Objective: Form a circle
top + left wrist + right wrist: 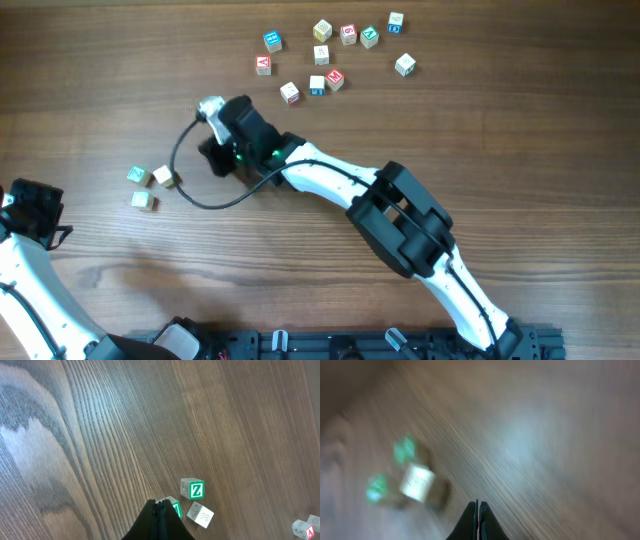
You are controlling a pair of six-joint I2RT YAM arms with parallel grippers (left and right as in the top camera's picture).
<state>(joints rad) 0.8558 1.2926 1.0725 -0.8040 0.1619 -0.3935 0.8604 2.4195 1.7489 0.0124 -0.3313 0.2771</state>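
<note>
Three small pale wooden letter cubes cluster at the table's left: one with a green face (137, 175), one plain (163, 177) and one (143, 200) nearer the front. No ring shows. My right gripper (213, 158) hovers just right of the cluster, shut and empty. In the right wrist view its tips (478, 504) are together and the cubes (417, 481) are blurred ahead to the left. My left gripper (45, 205) stands left of the cluster, shut (160, 503) on nothing. The Z cube (192, 489) and a white cube (200, 515) lie just beyond its tips, and a third cube (176, 508) is half hidden by the tips.
Several more letter cubes (330, 55) lie scattered at the back, right of centre. The right arm (400, 215) stretches diagonally from the front right across the table's middle, with a black cable (190, 190) looping beside its wrist.
</note>
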